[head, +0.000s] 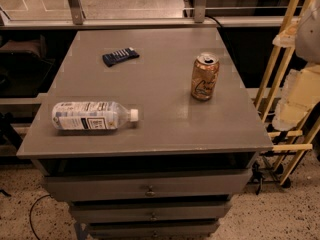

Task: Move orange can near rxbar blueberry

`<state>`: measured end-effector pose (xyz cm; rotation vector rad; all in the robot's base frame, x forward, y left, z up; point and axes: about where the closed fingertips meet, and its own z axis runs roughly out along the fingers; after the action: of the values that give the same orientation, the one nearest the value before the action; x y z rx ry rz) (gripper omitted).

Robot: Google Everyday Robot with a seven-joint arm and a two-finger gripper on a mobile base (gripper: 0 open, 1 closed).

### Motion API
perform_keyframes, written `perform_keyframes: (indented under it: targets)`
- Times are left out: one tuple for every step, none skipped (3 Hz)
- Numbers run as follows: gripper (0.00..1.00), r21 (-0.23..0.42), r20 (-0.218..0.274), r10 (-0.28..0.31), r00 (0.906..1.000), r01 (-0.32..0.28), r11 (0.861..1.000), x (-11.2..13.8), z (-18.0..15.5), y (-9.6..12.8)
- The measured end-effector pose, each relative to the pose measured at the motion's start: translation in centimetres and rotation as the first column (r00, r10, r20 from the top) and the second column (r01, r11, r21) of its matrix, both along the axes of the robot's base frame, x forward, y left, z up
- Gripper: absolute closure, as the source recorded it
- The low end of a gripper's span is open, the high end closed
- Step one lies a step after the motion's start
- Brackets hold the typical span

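Observation:
The orange can (205,76) stands upright on the right half of the grey table top (160,119); it is pale orange-tan with cursive script and a silver top. The rxbar blueberry (120,56), a flat dark navy bar with short white lines of print, lies at the back left of the table, well apart from the can. My gripper (299,96) shows as pale cream parts at the right edge of the view, off the table's right side, to the right of the can and touching nothing.
A clear plastic bottle (92,116) with a white cap lies on its side at the front left. The table has drawers (150,189) below. A pale wooden rack (280,84) stands to the right. A rail with posts (75,6) runs behind.

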<state>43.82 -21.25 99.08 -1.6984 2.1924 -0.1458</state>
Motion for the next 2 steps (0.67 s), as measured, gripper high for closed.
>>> perform_keyframes:
  targets:
    - [0.0, 0.0, 0.0, 0.0, 1.0, 0.0, 1.0, 0.0, 0.01, 0.0]
    - [0.0, 0.05, 0.022, -0.01, 0.9997, 0.009, 0.999, 0.11, -0.33, -0.28]
